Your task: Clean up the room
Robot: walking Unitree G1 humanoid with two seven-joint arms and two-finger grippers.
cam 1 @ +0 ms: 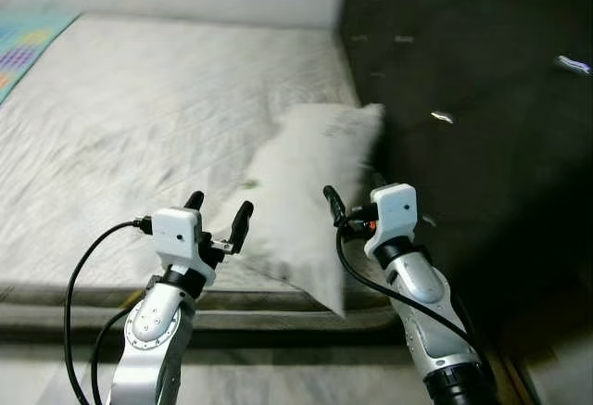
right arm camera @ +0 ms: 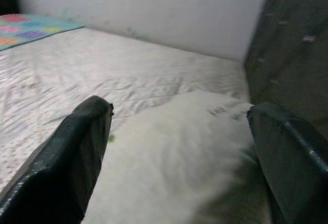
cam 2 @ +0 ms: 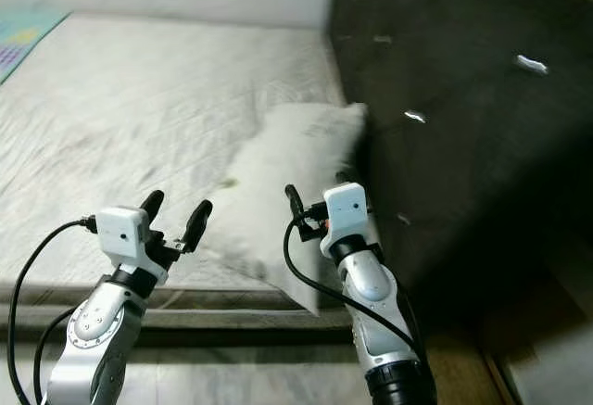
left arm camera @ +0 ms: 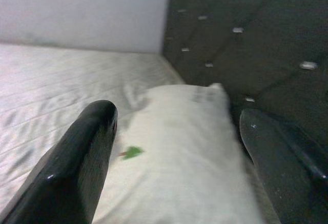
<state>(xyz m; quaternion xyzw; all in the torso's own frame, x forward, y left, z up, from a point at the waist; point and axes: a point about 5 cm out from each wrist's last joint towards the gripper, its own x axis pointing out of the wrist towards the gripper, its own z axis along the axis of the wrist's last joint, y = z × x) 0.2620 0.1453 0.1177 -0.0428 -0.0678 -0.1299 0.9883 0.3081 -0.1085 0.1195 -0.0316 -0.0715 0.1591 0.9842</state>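
Both held up with fingers spread and empty, left gripper (cam 1: 219,212) and right gripper (cam 1: 355,199), just short of white pillow (cam 1: 310,183) on mattress (cam 1: 139,108), beside dark headboard (cam 1: 463,71).

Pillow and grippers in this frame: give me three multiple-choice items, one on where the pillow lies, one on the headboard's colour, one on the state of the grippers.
1. Where does the pillow lie?
A. On the mattress, against the headboard
B. On the floor
C. On the coloured mat

2. What colour is the headboard?
A. White
B. Dark, near black
C. Red

3. How do the left gripper and the right gripper stand?
A. Both shut on the pillow
B. Left shut, right open
C. Both open, holding nothing

Answers: 1 A, the pillow rests on the white mattress with its far end at the tufted headboard. 2 B, the padded panel is dark. 3 C, both wrist views show the fingers spread with the pillow beyond them.
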